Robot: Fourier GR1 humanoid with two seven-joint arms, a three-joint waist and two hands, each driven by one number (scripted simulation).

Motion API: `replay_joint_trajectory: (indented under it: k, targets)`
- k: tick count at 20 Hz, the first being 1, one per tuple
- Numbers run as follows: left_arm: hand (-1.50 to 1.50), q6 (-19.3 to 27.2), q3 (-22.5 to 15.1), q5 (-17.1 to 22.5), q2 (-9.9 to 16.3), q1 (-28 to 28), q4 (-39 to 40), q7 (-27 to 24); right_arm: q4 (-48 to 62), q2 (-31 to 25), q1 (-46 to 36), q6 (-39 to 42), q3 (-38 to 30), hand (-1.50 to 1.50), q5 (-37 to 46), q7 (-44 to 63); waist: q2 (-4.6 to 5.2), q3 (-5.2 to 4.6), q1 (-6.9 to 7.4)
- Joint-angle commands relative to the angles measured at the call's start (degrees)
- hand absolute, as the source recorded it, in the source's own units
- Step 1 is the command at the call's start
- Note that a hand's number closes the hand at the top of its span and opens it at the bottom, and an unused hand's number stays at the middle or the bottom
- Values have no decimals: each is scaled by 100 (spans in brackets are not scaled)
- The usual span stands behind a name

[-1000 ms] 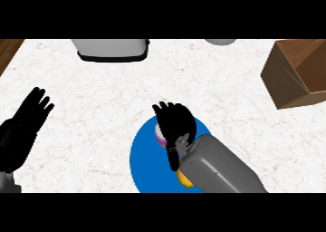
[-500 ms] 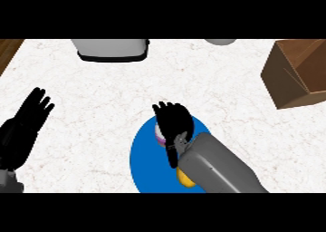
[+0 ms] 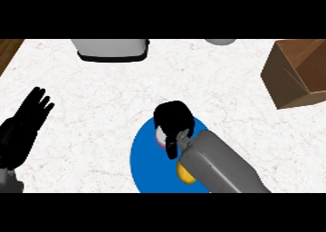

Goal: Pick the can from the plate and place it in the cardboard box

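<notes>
Starting at the left of my view, my left hand (image 3: pixel 22 127) rests open on the counter (image 3: pixel 98 99), fingers straight and pointing up, well away from the work. Moving right, my right hand (image 3: pixel 174 121) is down over the far part of the blue plate (image 3: pixel 149 165), fingers curled over the can (image 3: pixel 163 138), of which I see only a pale and pinkish sliver under the palm. I judge the grasp is closing, but I can't see how much of the can is really enclosed. The risk is that it slips out sideways on the lift and rolls across the plate. Something yellow (image 3: pixel 185 174) pokes out beside my forearm, and I could knock it while pulling up. The cardboard box (image 3: pixel 300 74) sits well off to the far right, tilted, so a long carry could clip its near wall.
</notes>
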Motion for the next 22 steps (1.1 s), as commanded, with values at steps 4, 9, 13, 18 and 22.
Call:
replay_joint_trajectory:
  k: [4, 9, 13, 18, 22]
  targets:
    - [0, -115, 140, 126, 89, -23, -206, 270, 805, -12, -120, -677, -341, 150, 283, -268, 6, 1, 23]
    - [0, -27, -86, -18, -84, -53, -282, 132, 1808, -955, -612, -1356, -2092, 150, -28, 623, 147, 9, 144]
    - [0, 221, -227, -177, -131, -348, -328, 482, 2888, -980, -1320, -1987, -2332, 150, 289, 714, 121, 10, 245]
    - [0, 88, -141, -102, -157, -419, -102, 265, 3922, -911, -1996, -2866, -2378, 150, 733, 401, 93, 4, 214]
    - [0, 99, -200, -196, -215, -217, -190, 250, 3728, -798, -2624, -2787, -2330, 150, 906, 671, 33, 1, 129]
